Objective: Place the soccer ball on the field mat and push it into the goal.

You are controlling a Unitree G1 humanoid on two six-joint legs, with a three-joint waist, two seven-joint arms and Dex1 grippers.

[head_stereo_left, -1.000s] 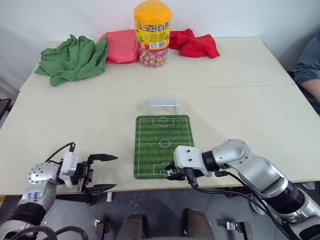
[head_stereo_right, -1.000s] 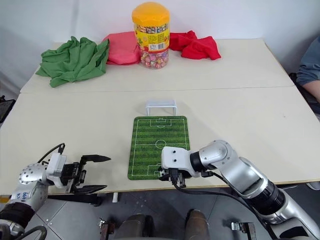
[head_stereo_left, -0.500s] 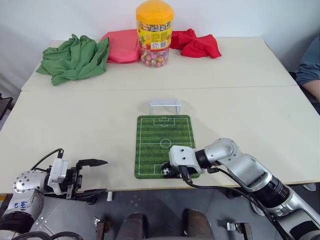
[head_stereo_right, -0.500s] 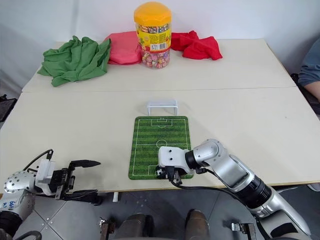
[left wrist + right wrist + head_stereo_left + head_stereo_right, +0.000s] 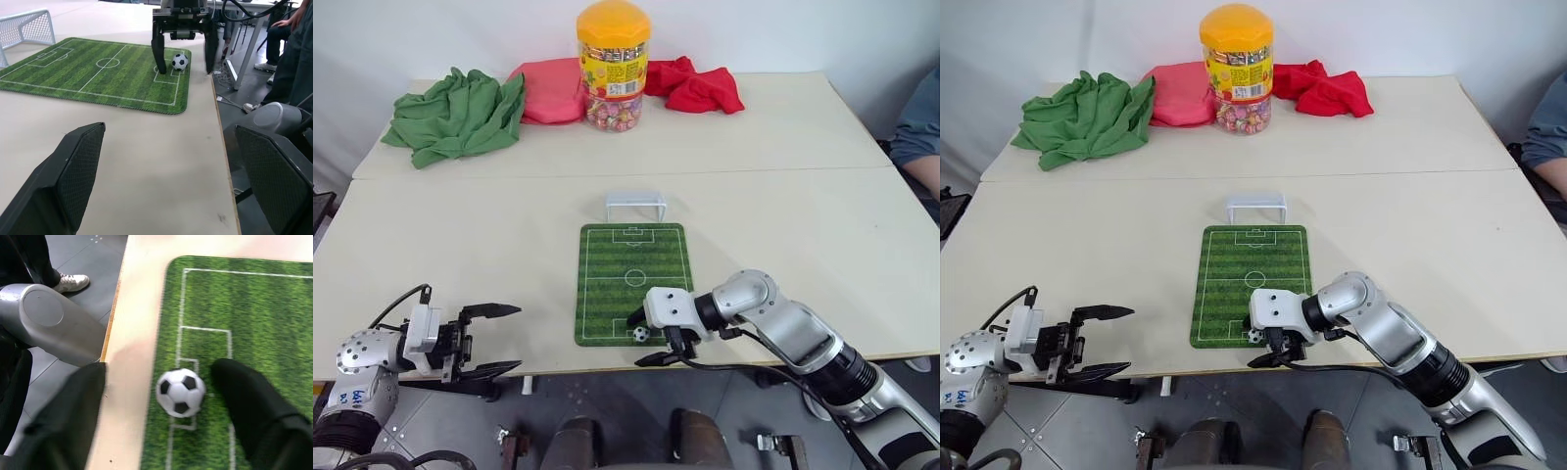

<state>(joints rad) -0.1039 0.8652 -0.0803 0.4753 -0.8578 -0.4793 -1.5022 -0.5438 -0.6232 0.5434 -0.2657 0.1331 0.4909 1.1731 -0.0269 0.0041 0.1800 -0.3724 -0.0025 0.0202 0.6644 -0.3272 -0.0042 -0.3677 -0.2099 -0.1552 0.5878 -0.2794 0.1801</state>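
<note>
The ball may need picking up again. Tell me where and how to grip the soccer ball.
Grip the soccer ball across its widest middle, coming from above. It is round, so any pair of opposite sides serves. It sits free on the field mat near the table edge, between the open fingers of the right pincer.

Two pale tables pushed together against a white wall.

I see the near table (image 5: 460,255) butted against the far table (image 5: 783,127), a seam between them. The wall (image 5: 460,29) behind is plain white under even light. Below the near edge I make out grey floor (image 5: 93,254) tiles, and another table's legs (image 5: 244,44) stand off to one side.
</note>
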